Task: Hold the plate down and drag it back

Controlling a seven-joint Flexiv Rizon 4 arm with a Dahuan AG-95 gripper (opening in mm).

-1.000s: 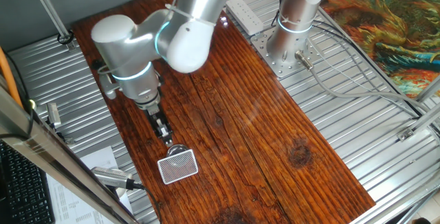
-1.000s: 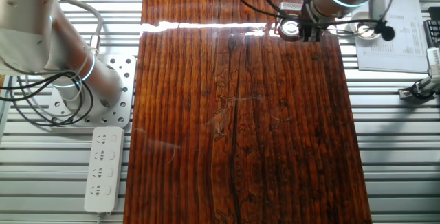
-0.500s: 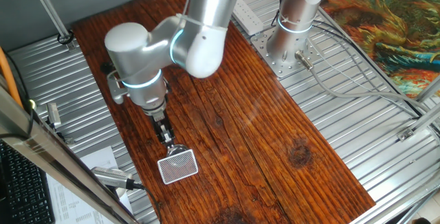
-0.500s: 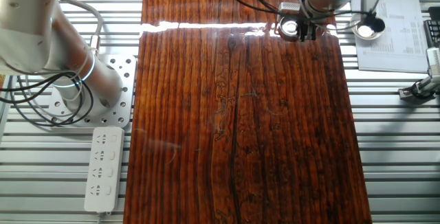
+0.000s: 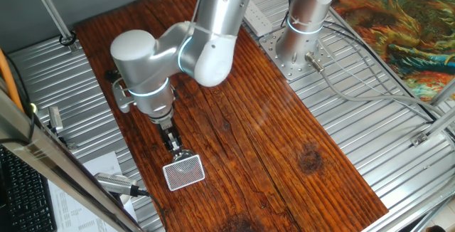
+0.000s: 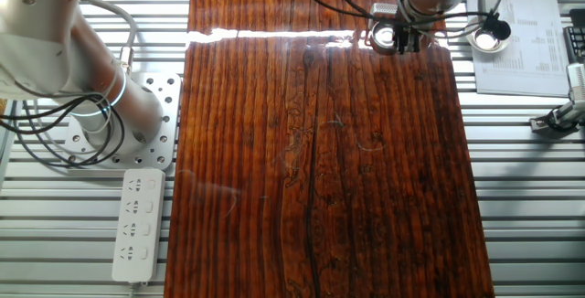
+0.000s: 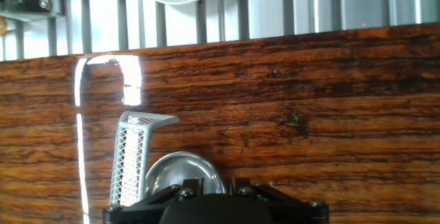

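Observation:
The plate [image 5: 182, 154] is a very small shiny silver dish on the wooden table, just touching the far edge of the white lattice card [image 5: 184, 171]. My gripper [image 5: 174, 145] points down with its tips on the plate's far rim, and the fingers look slightly open with the plate's rim between them. In the other fixed view the gripper [image 6: 403, 38] stands beside the plate [image 6: 384, 36] at the table's far edge. In the hand view the plate [image 7: 180, 172] lies just ahead of the gripper [image 7: 215, 183], partly hidden by the hand, with the card [image 7: 130, 159] to its left.
The wooden table [image 5: 270, 132] ends close to the card, with metal slats [image 5: 50, 82] beyond. A white round object [image 6: 485, 35] and papers [image 6: 526, 42] lie off that edge. A second arm's base [image 5: 298, 40] and a power strip [image 6: 139, 225] stand at the other side.
The arm's elbow and wrist have shifted only slightly over the table. The gripper tip has stayed on the plate, and plate and card have barely moved.

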